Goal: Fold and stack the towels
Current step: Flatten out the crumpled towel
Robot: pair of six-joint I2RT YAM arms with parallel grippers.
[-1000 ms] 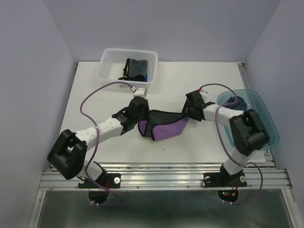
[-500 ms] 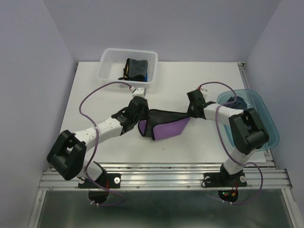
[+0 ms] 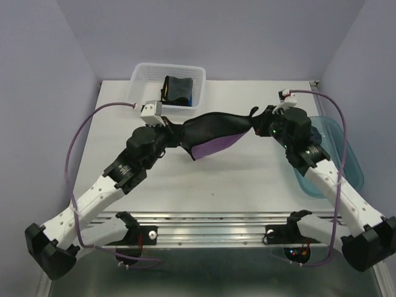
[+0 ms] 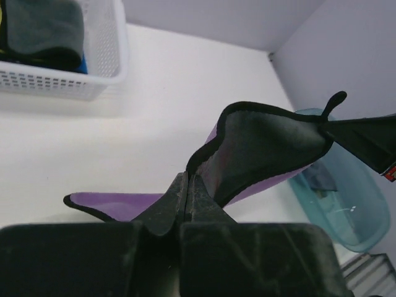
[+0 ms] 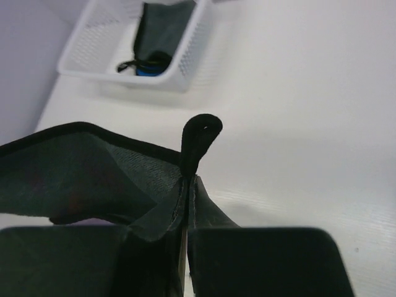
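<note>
- My left claw [image 4: 187, 185] is pinched tight on one corner of the purple towel [image 3: 213, 130], with no gap between the fingers.
- My right claw [image 5: 185, 185] is clamped just as tight on the opposite corner, and a small black loop of the hem sticks up above its fingertips.
- The towel hangs stretched between the two claws over the middle of the desk [image 3: 247, 179]. One face is purple, the other is darker, and the edge is black.
- It sags towards my left side. I cannot tell whether its lowest fold touches the desk.
- The white basket [image 3: 139, 86] sits at the far left of the desk and holds the folded towels [image 3: 176, 90]. The dark grey one is the largest, with blue and yellow showing beside it.
- The blue tub [image 3: 346, 167] sits at the right edge under my right arm, with a dark towel [image 4: 322, 179] inside.
- A small red mark shows on my right claw in the left wrist view. It is too small to read.
</note>
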